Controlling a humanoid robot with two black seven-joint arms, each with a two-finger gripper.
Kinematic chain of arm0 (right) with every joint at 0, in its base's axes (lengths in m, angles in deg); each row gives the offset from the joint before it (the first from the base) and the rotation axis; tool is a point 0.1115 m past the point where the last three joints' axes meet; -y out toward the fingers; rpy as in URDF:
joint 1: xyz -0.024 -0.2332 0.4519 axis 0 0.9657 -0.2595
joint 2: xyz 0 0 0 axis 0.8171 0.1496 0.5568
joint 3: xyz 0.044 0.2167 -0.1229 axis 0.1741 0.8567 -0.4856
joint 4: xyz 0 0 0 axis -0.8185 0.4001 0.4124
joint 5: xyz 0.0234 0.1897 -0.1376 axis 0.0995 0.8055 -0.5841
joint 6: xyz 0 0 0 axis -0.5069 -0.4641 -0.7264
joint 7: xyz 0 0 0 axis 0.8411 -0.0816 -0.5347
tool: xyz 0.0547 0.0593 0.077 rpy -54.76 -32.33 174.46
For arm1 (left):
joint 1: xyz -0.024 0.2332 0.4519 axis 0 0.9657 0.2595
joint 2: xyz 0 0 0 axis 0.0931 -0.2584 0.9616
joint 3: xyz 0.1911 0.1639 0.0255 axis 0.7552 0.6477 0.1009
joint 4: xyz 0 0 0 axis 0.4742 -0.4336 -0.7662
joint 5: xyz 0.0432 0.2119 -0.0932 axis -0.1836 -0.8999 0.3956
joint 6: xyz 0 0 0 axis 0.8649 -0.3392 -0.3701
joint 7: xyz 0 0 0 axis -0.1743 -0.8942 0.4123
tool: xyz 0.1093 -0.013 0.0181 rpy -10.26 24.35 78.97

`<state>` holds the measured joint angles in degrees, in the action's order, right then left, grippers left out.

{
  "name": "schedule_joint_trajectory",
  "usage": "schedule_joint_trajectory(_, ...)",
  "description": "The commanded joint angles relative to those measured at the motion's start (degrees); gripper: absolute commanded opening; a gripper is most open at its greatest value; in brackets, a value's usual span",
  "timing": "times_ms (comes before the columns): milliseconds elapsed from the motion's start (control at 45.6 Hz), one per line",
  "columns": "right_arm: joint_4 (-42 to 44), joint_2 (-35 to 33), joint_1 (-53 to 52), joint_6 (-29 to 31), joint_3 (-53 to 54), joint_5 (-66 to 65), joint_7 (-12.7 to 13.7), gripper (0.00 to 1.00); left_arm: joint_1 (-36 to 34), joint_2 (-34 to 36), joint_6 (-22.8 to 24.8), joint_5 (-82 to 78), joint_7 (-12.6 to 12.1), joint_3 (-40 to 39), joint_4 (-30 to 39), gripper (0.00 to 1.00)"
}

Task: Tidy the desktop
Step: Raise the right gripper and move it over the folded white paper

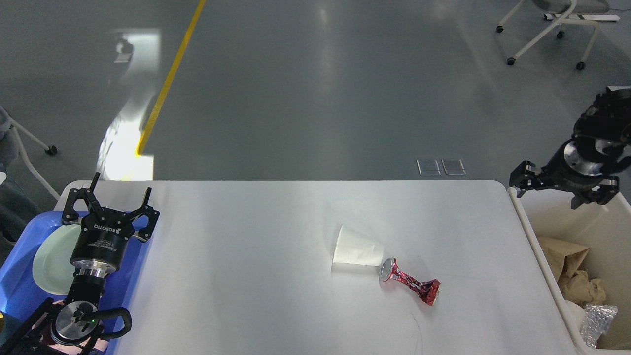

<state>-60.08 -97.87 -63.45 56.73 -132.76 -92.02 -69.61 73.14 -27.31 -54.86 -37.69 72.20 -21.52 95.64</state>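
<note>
The white desktop (256, 246) fills the lower part of the view. A white paper cup (356, 254) lies on its side right of centre. A crushed red can (409, 282) lies just to the cup's right, its silver end against the cup. My left gripper (106, 197) is open and empty over the far end of the blue tray (19, 291). My right gripper (547, 190) hangs above the far left corner of the cream bin (530, 231), fingers spread, holding nothing.
A pale green plate (52, 259) lies in the blue tray at the desktop's left end. The cream bin at the right end holds brown paper (562, 254) and a crumpled foil piece (596, 318). Wheeled chairs stand on the grey floor beyond.
</note>
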Motion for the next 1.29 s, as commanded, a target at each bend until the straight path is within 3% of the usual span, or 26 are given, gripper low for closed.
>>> schedule_joint_trajectory(0,-4.97,3.81,-9.61,9.91,-0.69,0.43,0.03,1.0,0.0,0.0,0.01,-0.01,0.01,0.0,-0.01,0.97)
schedule_joint_trajectory(154,-14.11,7.07,-22.18,14.76,-0.87,3.41,0.12,1.0,0.0,0.0,-0.07,-0.01,0.01,0.0,-0.01,0.97)
schedule_joint_trajectory(526,-37.85,11.64,-47.94,11.24,-2.1,16.51,0.12,1.0,0.0,0.0,-0.07,-0.01,0.1,0.0,-0.09,0.97)
schedule_joint_trajectory(1272,-41.46,13.49,-52.08,11.16,-6.14,22.93,0.12,1.0,0.0,0.0,0.02,-0.01,0.01,0.0,-0.09,0.97)
